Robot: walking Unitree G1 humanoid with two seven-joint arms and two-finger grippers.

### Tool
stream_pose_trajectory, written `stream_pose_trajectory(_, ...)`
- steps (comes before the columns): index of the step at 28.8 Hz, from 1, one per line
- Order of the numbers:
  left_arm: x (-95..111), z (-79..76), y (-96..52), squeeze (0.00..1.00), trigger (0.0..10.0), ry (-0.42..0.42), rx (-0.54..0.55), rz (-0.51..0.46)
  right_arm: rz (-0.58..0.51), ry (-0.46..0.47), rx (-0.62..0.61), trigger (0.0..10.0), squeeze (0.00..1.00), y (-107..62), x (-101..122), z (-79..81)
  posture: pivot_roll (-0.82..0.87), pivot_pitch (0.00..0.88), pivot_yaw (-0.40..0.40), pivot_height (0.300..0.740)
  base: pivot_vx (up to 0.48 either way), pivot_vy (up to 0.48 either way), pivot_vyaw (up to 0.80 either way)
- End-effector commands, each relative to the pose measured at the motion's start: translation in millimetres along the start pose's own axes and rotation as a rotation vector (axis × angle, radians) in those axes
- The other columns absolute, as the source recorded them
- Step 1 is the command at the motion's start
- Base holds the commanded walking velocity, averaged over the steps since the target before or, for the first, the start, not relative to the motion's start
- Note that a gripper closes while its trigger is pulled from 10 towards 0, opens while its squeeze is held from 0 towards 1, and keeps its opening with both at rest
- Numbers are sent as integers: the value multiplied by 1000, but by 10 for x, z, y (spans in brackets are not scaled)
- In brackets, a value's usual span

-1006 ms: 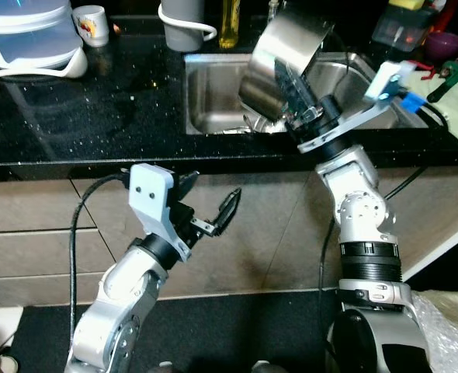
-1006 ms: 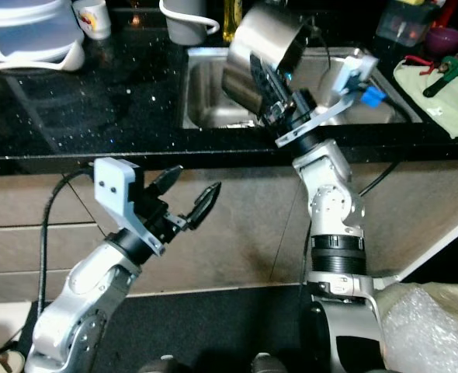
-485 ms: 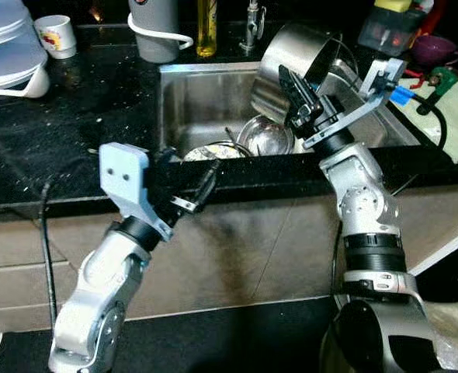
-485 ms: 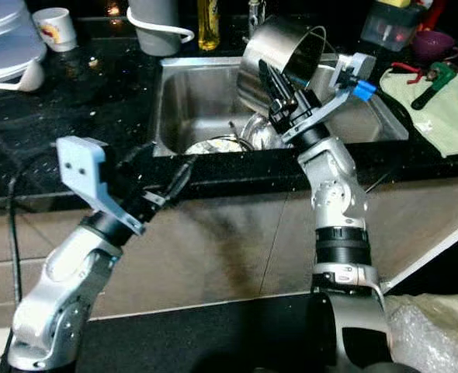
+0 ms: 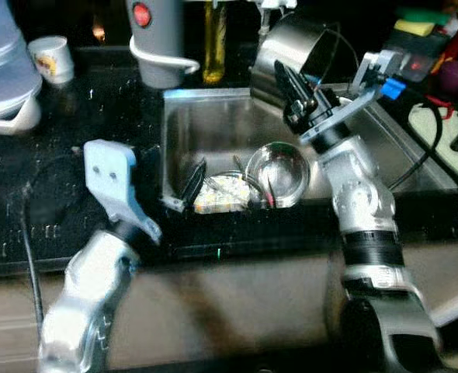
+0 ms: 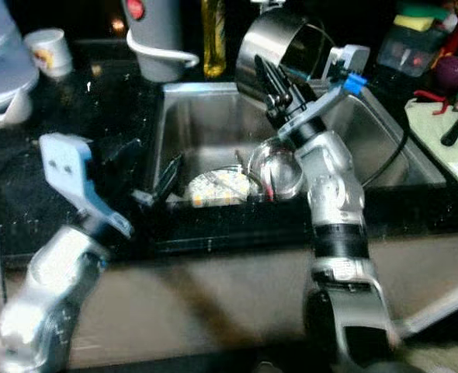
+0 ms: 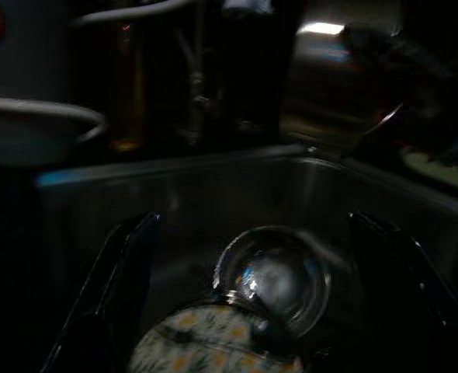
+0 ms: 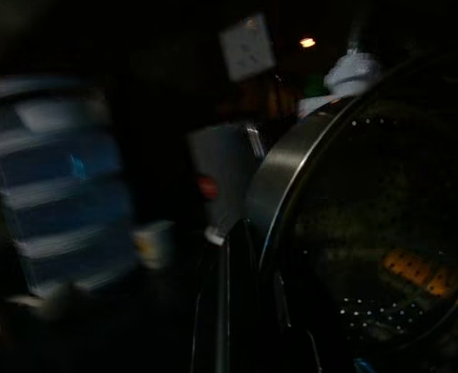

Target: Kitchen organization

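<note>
— Head views: where is the pot [image 5: 287, 48]?
— Tilted above the sink [image 5: 213, 124], the right gripper [image 5: 297, 87] clamped on its rim. A bowl [image 5: 279, 172] and a patterned plate [image 5: 223, 193] lie in the basin.
— The left gripper [image 5: 184, 190]?
— At the sink's near-left edge, fingers spread.
— Left wrist view?
— Dark; parted fingers [image 7: 124, 272] frame bowl [image 7: 274, 278] and plate [image 7: 206, 346].
— Right wrist view?
— Blurred; fingers [image 8: 221, 307] pinch the pot's wall [image 8: 287, 175].

Right hand [image 5: 295, 87] raised, clamped; left hand [image 5: 184, 186] spread wide.
</note>
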State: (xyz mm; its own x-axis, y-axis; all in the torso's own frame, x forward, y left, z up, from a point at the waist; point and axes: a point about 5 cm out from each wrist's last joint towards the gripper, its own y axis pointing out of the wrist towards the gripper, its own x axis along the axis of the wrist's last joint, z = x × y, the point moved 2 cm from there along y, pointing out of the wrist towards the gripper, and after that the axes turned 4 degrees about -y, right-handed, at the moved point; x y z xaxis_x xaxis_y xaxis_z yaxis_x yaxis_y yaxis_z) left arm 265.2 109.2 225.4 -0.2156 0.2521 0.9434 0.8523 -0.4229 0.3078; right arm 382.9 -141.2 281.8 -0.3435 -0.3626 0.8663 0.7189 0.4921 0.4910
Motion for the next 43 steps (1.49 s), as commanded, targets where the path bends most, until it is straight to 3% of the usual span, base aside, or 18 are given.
stream_pose_trajectory(1, -10, 24, -36, 0, 10000, 24, 19, 17, 5, -67, 66, 10000, 0, 108, 22, 138, 115, 34, -62, 740, 0, 0, 0)
stream_pose_trajectory(3, -33, 1, -43, 0, 10000, 16, 14, 24, 83, -207, 110, 10000, 0, 146, 8, 145, 115, 36, -63, 740, 0, 0, 0)
stream_pose_trajectory(5, -47, -11, -48, 0, 10000, 12, 13, 28, 137, -270, 140, 10000, 0, 167, -9, 149, 114, 37, -67, 740, 0, 0, 0)
stream_pose_trajectory(7, -109, -74, -85, 0, 10000, -15, -6, 52, 261, -445, 266, 10000, 0, 222, 7, 176, 114, 41, -72, 740, 0, 0, 0)
stream_pose_trajectory(8, -109, -74, -85, 0, 10000, -15, -6, 52, 261, -445, 266, 10000, 0, 222, 7, 176, 114, 41, -72, 740, 0, 0, 0)
stream_pose_trajectory(9, -138, -119, -106, 0, 10000, -32, -19, 62, 312, -524, 334, 10000, 0, 240, 36, 187, 114, 42, -76, 740, 0, 0, 0)
stream_pose_trajectory(11, -138, -119, -106, 0, 10000, -32, -19, 62, 312, -524, 334, 10000, 0, 240, 36, 187, 114, 42, -76, 740, 0, 0, 0)
stream_pose_trajectory(13, -204, -215, -149, 0, 10000, -63, -40, 86, 450, -713, 500, 10000, 0, 236, 59, 209, 109, 45, -88, 740, 0, 0, 0)
stream_pose_trajectory(14, -204, -215, -149, 0, 10000, -63, -40, 86, 450, -713, 500, 10000, 0, 236, 59, 209, 109, 45, -88, 740, 0, 0, 0)
stream_pose_trajectory(15, -244, -259, -168, 0, 10000, -80, -46, 97, 545, -820, 597, 10000, 0, 213, 31, 221, 107, 46, -93, 740, 0, 0, 0)
stream_pose_trajectory(17, -244, -259, -168, 0, 10000, -80, -46, 97, 545, -820, 597, 10000, 0, 213, 31, 221, 107, 46, -93, 740, 0, 0, 0)
stream_pose_trajectory(19, -304, -328, -183, 0, 10000, -104, -49, 110, 669, -877, 698, 10000, 0, 217, -120, 264, 102, 50, -108, 740, 0, 0, 0)
stream_pose_trajectory(22, -349, -376, -191, 0, 10000, -114, -54, 120, 834, -883, 670, 10000, 0, 260, -479, 257, 98, 57, -113, 740, 0, 0, 0)
stream_pose_trajectory(25, -345, -386, -201, 0, 10000, -114, -52, 120, 921, -900, 628, 10000, 0, 274, -629, 234, 101, 65, -122, 740, 0, 0, 0)
stream_pose_trajectory(29, -317, -397, -228, 0, 10000, -112, -37, 111, 1071, -914, 715, 10000, 0, 214, -847, 314, 107, 80, -140, 740, 0, 0, 0)
stream_pose_trajectory(36, -292, -428, -250, 0, 10000, -116, -30, 104, 1156, -946, 770, 10000, 0, 179, -939, 340, 111, 98, -157, 740, 0, 0, 0)
stream_pose_trajectory(39, -268, -462, -265, 0, 10000, -112, -27, 99, 1276, -1022, 836, 10000, 0, 100, -1090, 357, 117, 107, -167, 740, 0, 0, 0)
stream_pose_trajectory(43, -239, -460, -264, 0, 10000, -111, -24, 90, 1319, -1032, 848, 10000, 0, 50, -1167, 366, 120, 110, -171, 740, 0, 0, 0)
